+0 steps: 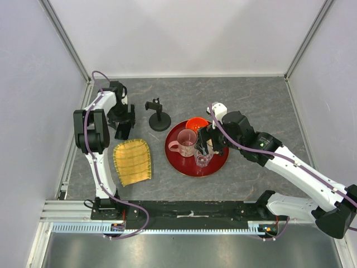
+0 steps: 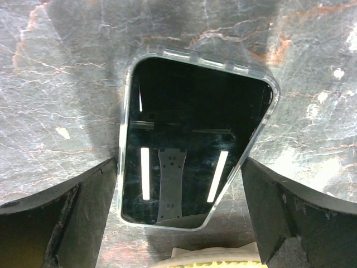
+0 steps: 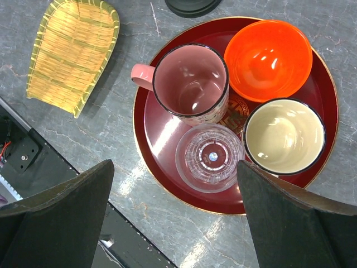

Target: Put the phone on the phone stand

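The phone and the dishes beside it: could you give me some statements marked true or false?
1. The phone lies on the table between the fingers of the left gripper. True.
2. The phone sits on the phone stand. False: the stand is bare, and the phone lies apart from it.
3. The red tray holds a pink mug, an orange bowl, a cream bowl and a glass. True.
4. The yellow mat lies on the tray. False: it lies on the table beside it.
5. The right gripper is shut on the mug. False: it is open above the tray.
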`<control>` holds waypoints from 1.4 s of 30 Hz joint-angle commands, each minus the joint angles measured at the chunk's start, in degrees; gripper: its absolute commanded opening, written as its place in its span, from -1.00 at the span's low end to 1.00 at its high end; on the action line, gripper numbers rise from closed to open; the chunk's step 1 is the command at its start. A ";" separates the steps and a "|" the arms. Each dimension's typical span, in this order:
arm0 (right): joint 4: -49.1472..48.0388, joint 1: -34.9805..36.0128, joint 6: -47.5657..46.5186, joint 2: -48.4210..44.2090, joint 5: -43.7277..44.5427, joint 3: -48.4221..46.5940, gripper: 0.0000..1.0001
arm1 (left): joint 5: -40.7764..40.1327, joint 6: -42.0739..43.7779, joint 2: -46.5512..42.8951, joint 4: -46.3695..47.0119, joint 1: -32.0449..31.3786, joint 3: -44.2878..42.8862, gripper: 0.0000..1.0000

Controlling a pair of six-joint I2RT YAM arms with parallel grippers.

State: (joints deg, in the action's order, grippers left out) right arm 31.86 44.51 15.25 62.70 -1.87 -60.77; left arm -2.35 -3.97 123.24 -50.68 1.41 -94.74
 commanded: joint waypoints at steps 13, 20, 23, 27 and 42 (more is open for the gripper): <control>0.14 0.05 -0.57 -1.52 -0.59 -2.51 0.96 | -1.08 6.17 0.94 -1.09 -3.61 1.84 0.59; -0.21 0.05 -0.13 -1.61 -0.33 -1.54 0.96 | -3.89 -0.16 5.08 -3.55 -3.26 -2.73 -0.12; -0.57 0.05 0.05 -1.44 -0.42 -1.63 0.96 | -2.49 -0.87 4.82 -3.55 -3.26 -2.99 -0.38; -0.74 0.14 0.31 -1.44 -0.42 -1.72 0.96 | -3.71 -0.95 3.33 -3.20 -2.91 -3.08 -0.95; -1.79 0.05 1.80 1.55 -1.12 -3.12 0.96 | -11.89 -6.49 -11.87 1.80 -2.03 -1.24 -0.95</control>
State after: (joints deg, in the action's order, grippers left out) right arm 31.90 44.51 15.79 62.92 -2.61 -61.01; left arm -10.37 -6.74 120.79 -52.82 -1.21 -95.53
